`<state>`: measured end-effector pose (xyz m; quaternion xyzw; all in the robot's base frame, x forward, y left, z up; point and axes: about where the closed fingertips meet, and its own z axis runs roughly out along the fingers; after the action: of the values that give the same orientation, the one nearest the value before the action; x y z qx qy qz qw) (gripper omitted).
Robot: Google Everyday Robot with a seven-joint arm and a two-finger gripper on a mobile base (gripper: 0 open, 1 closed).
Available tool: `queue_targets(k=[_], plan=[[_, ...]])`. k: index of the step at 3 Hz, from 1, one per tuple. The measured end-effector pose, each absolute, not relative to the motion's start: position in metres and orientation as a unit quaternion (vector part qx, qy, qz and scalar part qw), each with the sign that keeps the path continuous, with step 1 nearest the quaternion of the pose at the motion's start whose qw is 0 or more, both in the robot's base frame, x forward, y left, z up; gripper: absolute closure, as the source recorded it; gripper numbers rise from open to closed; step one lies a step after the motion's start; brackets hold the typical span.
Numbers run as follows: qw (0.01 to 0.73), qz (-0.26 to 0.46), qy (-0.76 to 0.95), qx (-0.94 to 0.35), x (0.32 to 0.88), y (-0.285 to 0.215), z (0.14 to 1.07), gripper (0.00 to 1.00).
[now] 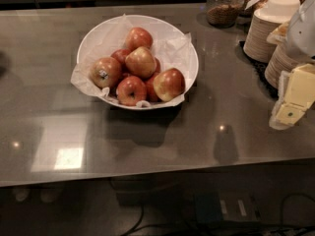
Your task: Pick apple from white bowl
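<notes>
The white bowl [183, 47], lined with crumpled white paper, stands on the grey counter left of centre. It holds several apples in a pile. The apple [141, 62], pale yellow-gold with red streaks, lies on top in the middle. An apple with a dark sticker [105, 72] is at the left, and a red and yellow apple [169, 84] is at the right front. Smaller deep-red apples lie between and below them. My gripper [294, 98], pale yellow, hangs at the right edge of the view, well to the right of the bowl and apart from it.
Stacks of beige paper bowls [268, 28] stand at the back right, close behind my gripper. A glass jar [224, 5] with brown contents stands at the back. The counter's front edge [147, 177] runs across the lower view, with cables on the floor below.
</notes>
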<state>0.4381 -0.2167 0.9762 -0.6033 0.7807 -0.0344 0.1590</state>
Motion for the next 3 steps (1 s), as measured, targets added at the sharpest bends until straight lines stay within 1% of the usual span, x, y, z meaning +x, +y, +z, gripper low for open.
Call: queue_targets(k=[2, 3], plan=[[0.168, -0.032, 0.778, -0.605, 0.441, -0.213, 0.978, 0.0], [0.233, 0.003, 0.762, -0.604, 0.462, -0.194, 0.982, 0.0]])
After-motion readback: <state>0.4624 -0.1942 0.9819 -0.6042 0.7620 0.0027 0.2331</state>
